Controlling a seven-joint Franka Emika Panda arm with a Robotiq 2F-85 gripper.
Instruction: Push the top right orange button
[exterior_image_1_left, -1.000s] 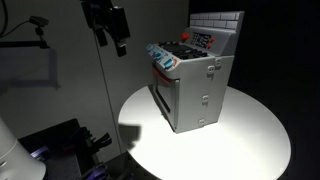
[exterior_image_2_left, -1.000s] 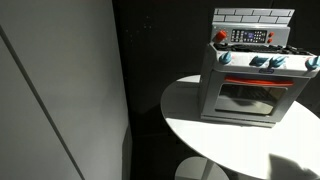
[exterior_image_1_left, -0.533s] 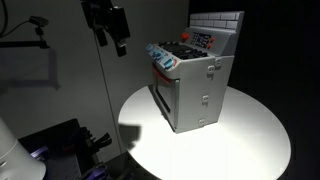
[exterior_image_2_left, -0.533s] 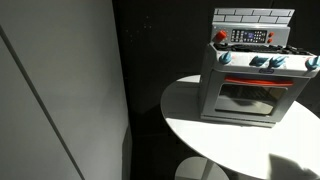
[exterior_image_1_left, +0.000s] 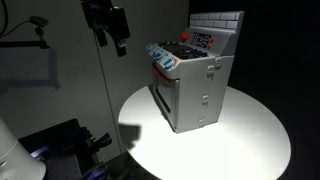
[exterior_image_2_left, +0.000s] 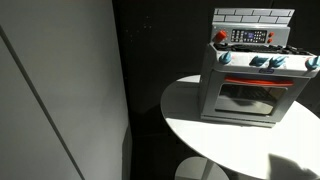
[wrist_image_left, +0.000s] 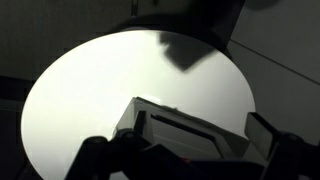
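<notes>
A grey toy oven (exterior_image_1_left: 195, 90) stands on a round white table (exterior_image_1_left: 250, 140); it shows in both exterior views (exterior_image_2_left: 245, 90). Its back control panel (exterior_image_2_left: 250, 36) carries small buttons, with a red-orange one (exterior_image_2_left: 221, 36) at its left end; the other orange buttons are too small to make out. My gripper (exterior_image_1_left: 119, 40) hangs high up, well to the side of the oven, touching nothing. In the wrist view its fingers (wrist_image_left: 180, 140) are spread wide and empty, with the oven (wrist_image_left: 175, 125) beyond them.
Blue knobs (exterior_image_2_left: 255, 61) line the oven's front above its glass door (exterior_image_2_left: 250, 95). A pale wall panel (exterior_image_2_left: 60, 90) stands beside the table. Dark equipment (exterior_image_1_left: 70, 145) sits low by the table's edge.
</notes>
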